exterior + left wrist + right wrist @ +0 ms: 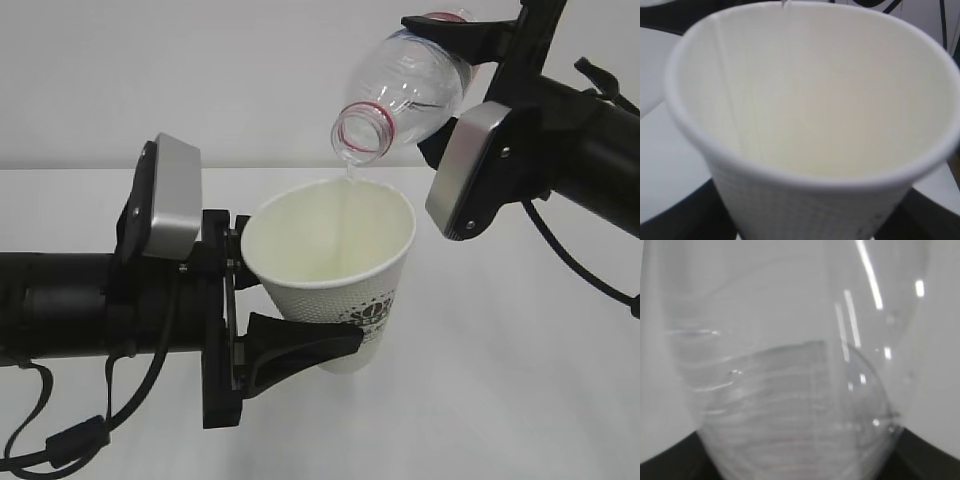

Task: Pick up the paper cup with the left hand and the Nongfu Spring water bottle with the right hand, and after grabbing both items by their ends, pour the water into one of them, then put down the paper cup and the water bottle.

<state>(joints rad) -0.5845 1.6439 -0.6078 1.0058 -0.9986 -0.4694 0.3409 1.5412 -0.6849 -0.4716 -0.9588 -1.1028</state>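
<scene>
Tilted bottle (415,85) in right hand (455,75) above left hand's (265,300) cup (335,270).

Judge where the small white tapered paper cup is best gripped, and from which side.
The small white tapered paper cup is best gripped on its lower wall, from the side, as the left hand grips it now. That leaves the open mouth clear beneath the tilted clear plastic bottle, and the widening wall above the fingers should resist slipping down.
</scene>
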